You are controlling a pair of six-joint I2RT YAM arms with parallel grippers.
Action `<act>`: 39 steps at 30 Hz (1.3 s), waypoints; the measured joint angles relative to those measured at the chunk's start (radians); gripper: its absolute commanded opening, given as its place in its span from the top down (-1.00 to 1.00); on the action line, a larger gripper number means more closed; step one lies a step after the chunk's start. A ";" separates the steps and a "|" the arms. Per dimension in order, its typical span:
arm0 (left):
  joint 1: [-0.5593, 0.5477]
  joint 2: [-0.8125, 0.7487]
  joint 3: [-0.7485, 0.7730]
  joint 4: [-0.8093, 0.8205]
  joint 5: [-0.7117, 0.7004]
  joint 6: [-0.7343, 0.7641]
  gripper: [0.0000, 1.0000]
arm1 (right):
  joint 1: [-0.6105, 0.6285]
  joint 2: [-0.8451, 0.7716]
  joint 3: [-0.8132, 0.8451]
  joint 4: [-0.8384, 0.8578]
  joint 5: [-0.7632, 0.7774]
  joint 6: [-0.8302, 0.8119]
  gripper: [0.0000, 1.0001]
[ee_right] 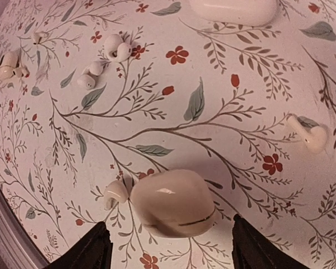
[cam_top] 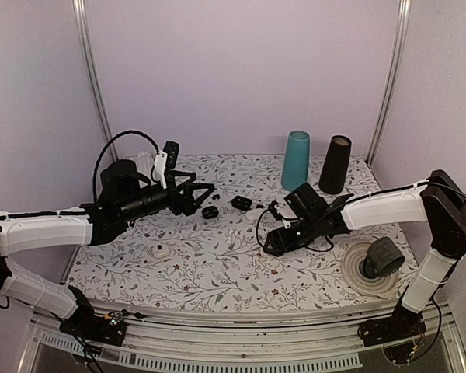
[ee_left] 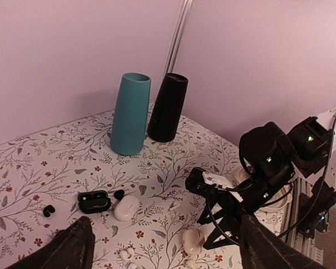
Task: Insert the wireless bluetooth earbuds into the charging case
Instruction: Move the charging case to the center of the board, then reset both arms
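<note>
Black case (ee_left: 93,200) just beside white case (ee_left: 126,208) — teal vase (ee_left: 130,114) behind.

Teal cone cup (cam_top: 297,159) stood upright near table's far edge, black cone cup (cam_top: 335,164) just beside it. Grey cylinder (cam_top: 385,257) lay tilted on white round plate (cam_top: 352,273). Floral tablecloth (cam_top: 217,268) covered table.

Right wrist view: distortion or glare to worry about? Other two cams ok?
Right wrist: little or no distortion; small glare spot on the closed white case, otherwise sharp. Left wrist: pinkish cast, teal vase crisp, the dark fingers at the bottom edge soft. Top external: even light, soft shadows, no glare; the white case near the left arm shows little detail.
</note>
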 measured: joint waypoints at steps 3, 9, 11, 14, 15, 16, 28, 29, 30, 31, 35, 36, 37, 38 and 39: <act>0.000 0.000 0.000 0.000 -0.002 0.000 -0.80 | 0.002 0.000 -0.004 0.004 0.023 0.013 -0.78; 0.000 0.000 0.000 0.000 -0.003 0.000 -0.82 | 0.002 -0.031 -0.004 0.002 0.065 0.021 -0.98; 0.000 0.000 0.000 0.000 -0.003 0.000 -0.82 | 0.002 -0.060 -0.004 0.002 0.081 0.027 -0.98; 0.000 0.000 0.000 0.000 -0.003 -0.001 -0.83 | 0.002 -0.115 -0.005 0.007 0.107 0.034 -0.98; 0.000 0.000 0.000 0.000 -0.004 -0.001 -0.83 | 0.002 -0.140 -0.008 0.014 0.115 0.039 -0.98; 0.000 0.000 0.000 0.000 -0.005 -0.001 -0.83 | 0.001 -0.161 -0.012 0.022 0.122 0.042 -0.98; 0.000 0.000 0.000 0.000 -0.011 -0.001 -0.84 | -0.016 -0.515 -0.134 0.201 0.257 0.101 -0.98; 0.000 0.000 0.000 0.000 -0.011 -0.001 -0.84 | -0.016 -0.529 -0.141 0.208 0.272 0.105 -0.98; 0.000 0.000 0.000 0.000 -0.011 -0.001 -0.84 | -0.016 -0.544 -0.151 0.216 0.294 0.113 -0.98; 0.000 0.000 0.000 0.000 -0.011 -0.001 -0.84 | -0.016 -0.560 -0.163 0.218 0.317 0.121 -0.98; 0.000 0.000 0.000 0.000 -0.010 -0.001 -0.84 | -0.016 -0.607 -0.193 0.220 0.390 0.147 -0.98; 0.000 0.000 0.000 0.000 -0.011 -0.001 -0.85 | -0.016 -0.616 -0.197 0.222 0.402 0.150 -0.98; 0.000 0.000 0.000 0.000 -0.011 -0.001 -0.84 | -0.016 -0.626 -0.202 0.224 0.416 0.152 -0.98; 0.000 0.000 0.000 0.000 -0.011 -0.001 -0.84 | -0.016 -0.636 -0.208 0.229 0.425 0.154 -0.98; 0.000 0.000 0.000 0.000 -0.011 -0.001 -0.84 | -0.017 -0.649 -0.216 0.233 0.437 0.155 -0.98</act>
